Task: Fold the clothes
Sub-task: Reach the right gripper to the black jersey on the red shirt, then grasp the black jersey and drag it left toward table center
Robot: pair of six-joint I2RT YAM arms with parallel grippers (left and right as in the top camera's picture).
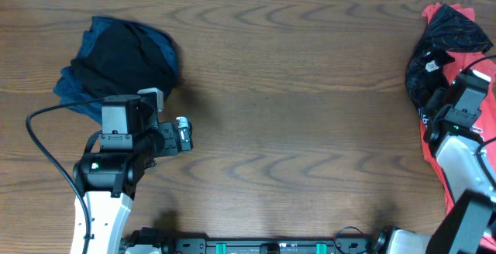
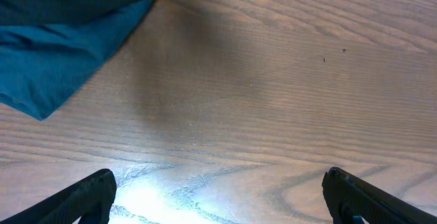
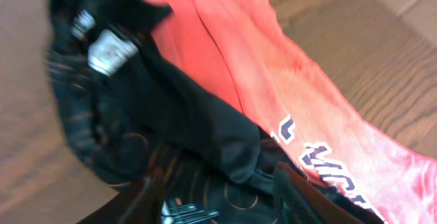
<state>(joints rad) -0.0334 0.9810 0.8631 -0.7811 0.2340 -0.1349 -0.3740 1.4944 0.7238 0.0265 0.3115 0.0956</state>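
Observation:
The black jersey (image 1: pixel 435 51) with thin orange lines lies crumpled at the table's far right, on top of the coral-red T-shirt (image 1: pixel 452 14). In the right wrist view the jersey (image 3: pixel 136 115) lies left of the T-shirt (image 3: pixel 273 80), which carries dark lettering. My right gripper (image 3: pixel 222 197) is open, low over the jersey, with jersey fabric between its fingers; it also shows in the overhead view (image 1: pixel 435 108). A pile of navy and black garments (image 1: pixel 116 60) sits at the back left. My left gripper (image 1: pixel 184 134) is open and empty over bare wood (image 2: pixel 218 197), just right of that pile.
The corner of a teal-blue garment (image 2: pixel 54 60) reaches into the upper left of the left wrist view. The brown wooden table (image 1: pixel 294 91) stretches between the two piles. A black cable (image 1: pixel 46 157) loops beside the left arm.

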